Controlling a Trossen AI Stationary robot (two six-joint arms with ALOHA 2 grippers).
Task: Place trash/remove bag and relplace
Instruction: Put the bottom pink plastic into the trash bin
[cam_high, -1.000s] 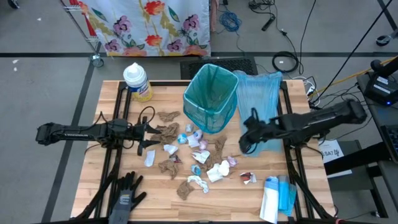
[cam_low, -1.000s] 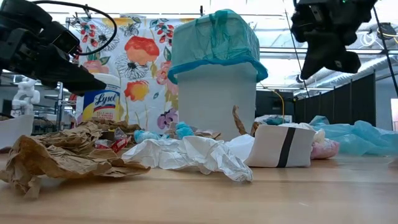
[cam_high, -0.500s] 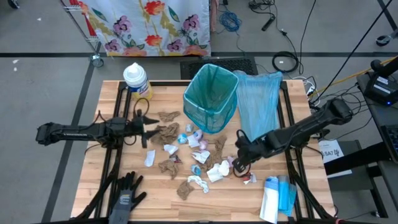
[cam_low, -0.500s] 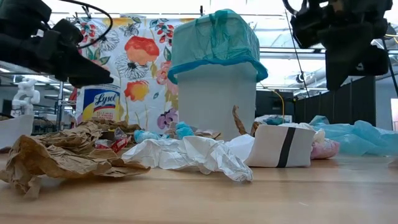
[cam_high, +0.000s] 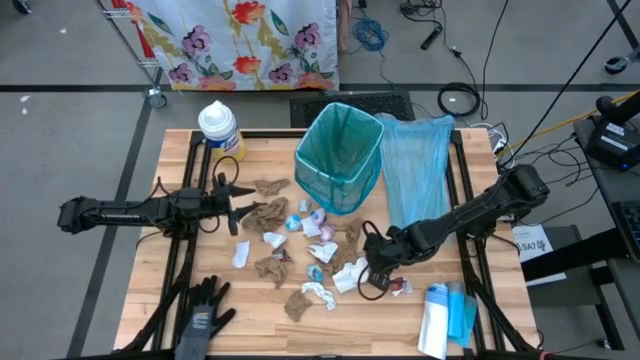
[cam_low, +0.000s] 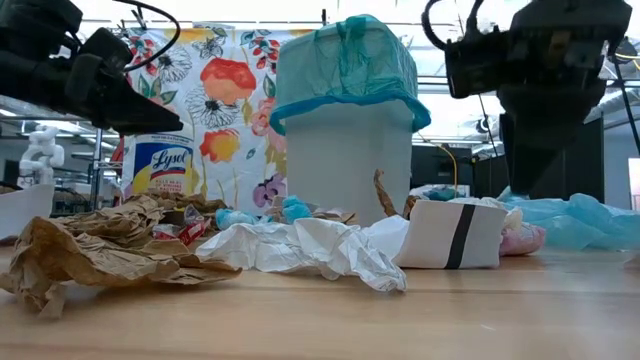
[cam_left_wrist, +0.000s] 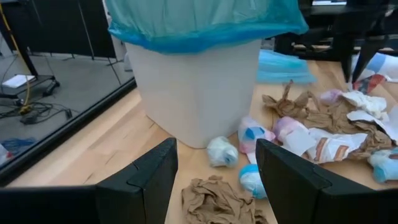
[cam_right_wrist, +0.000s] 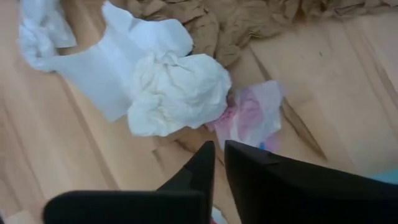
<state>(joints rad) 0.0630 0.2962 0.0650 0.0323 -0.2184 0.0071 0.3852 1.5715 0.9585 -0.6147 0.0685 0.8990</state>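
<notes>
The trash (cam_high: 320, 255) lies strewn over the middle of the wooden table: brown paper wads, white tissues, blue and pink wrappers. Behind it stands the white bin, lined with a teal bag (cam_high: 340, 155). My right gripper (cam_high: 372, 278) points steeply down just above a white tissue wad (cam_right_wrist: 180, 87) and a pink wrapper (cam_right_wrist: 252, 115). Its fingers (cam_right_wrist: 219, 163) stand only a narrow gap apart, with nothing between them. My left gripper (cam_high: 236, 210) hovers open and nearly level at the pile's left edge, above a brown wad (cam_left_wrist: 217, 202), facing the bin (cam_left_wrist: 193, 81).
A spare light-blue bag (cam_high: 415, 165) lies flat to the right of the bin. A Lysol canister (cam_high: 220, 130) stands at the far left. Black gloves (cam_high: 200, 315) lie at the near left edge, and blue and white packs (cam_high: 445, 315) at the near right.
My right gripper has swung from beside the spare blue bag toward the table's near edge and to the left. It has come down over the trash and tipped more steeply downward. My left gripper has turned slightly toward the far edge.
</notes>
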